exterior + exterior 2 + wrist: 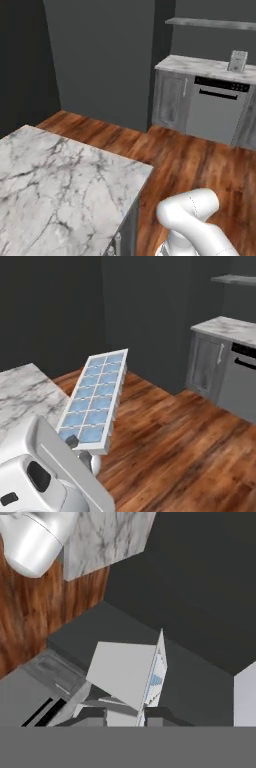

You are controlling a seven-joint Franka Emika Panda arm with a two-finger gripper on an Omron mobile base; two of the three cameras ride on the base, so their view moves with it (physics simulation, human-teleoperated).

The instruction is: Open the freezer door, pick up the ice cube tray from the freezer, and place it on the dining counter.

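The ice cube tray (95, 398), pale with two rows of light-blue cells, hangs tilted in the air above the wood floor. My gripper (79, 448) is shut on its near short end. In the hand view the tray (125, 669) shows mostly its grey underside, standing up from between the fingertips (92, 714). The dining counter (60, 185), a white marble slab with grey veins, lies just left of the tray (22, 391) and at the top of the hand view (107, 537). The freezer and its door are out of view.
Wood floor (190, 160) stretches right of the counter. At the back right stand a grey cabinet (170, 97) and a dishwasher (217, 107) under a marble worktop with a small box (238, 61). A shelf (210, 22) hangs above on the dark wall.
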